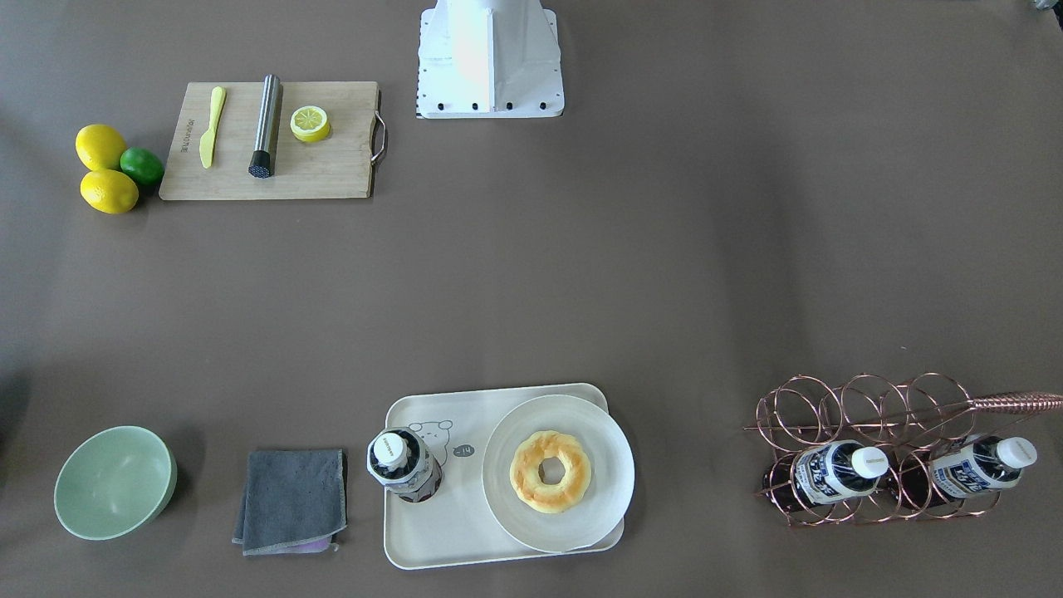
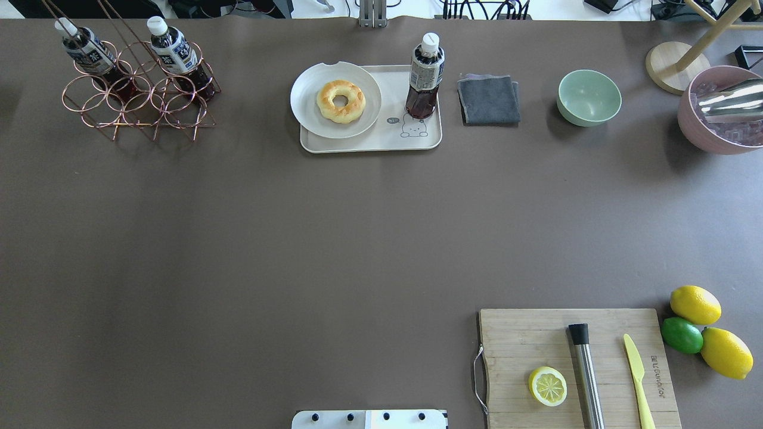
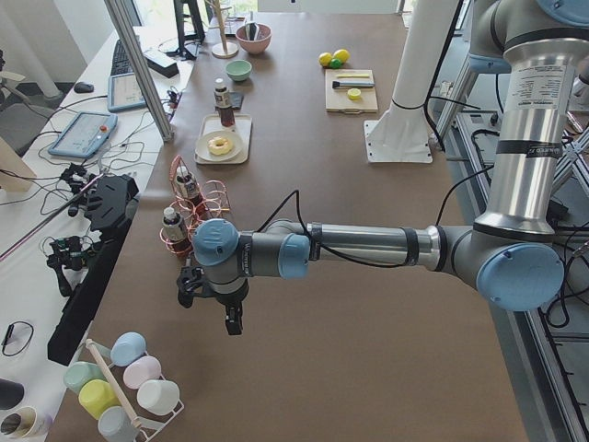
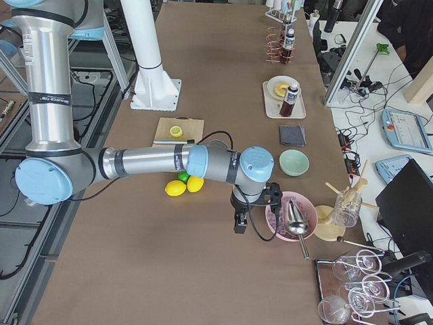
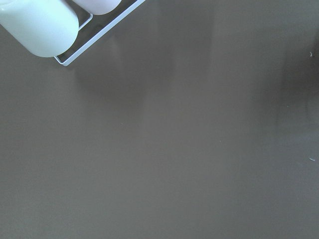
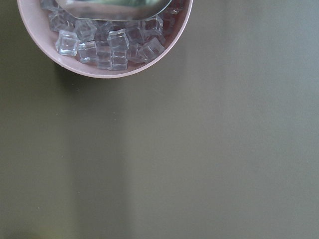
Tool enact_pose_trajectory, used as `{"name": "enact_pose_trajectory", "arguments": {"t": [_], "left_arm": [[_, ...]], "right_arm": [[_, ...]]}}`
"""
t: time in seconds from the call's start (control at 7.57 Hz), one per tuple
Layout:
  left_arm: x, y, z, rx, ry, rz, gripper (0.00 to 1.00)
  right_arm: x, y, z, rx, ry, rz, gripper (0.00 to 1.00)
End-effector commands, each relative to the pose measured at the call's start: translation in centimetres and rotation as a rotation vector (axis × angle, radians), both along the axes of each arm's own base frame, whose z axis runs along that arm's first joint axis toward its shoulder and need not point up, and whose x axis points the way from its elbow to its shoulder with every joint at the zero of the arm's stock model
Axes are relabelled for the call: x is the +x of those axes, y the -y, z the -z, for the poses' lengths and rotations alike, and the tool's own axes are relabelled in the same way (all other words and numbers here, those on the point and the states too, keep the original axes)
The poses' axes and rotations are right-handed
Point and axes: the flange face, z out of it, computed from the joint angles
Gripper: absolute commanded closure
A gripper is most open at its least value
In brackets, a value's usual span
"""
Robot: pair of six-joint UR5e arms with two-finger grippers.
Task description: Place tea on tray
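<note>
Here one tea (image 2: 425, 74) stands on the tray (image 2: 381, 142), two in the rack (image 2: 137, 113); jaws' state, cannot tell.

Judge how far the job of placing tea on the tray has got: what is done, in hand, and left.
Done: one tea stands upright on the tray, beside the plate. In hand: nothing visible; the left arm and right arm are out at the table's ends, away from the tray. Left: seemingly nothing; two other bottles rest in the wire rack.
</note>
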Motion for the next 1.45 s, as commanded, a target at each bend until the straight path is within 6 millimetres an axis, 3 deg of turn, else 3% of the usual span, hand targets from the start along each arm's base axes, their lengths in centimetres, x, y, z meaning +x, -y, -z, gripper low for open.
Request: {"name": "enact_pose_trajectory", "arguments": {"t": [0.0,1.32], "left_arm": [[0.0,0.17,0.24,0.004,0.001,0.0,0.02],[0.08,0.54,0.79,0.012,0.0,-0.001,0.02]], "right_arm": [[0.02,0.04,-0.25,-0.006,-0.002,-0.001,0.0],[0.04,0.54,0.48,0.0,-0.004,-0.011,0.0]]}}
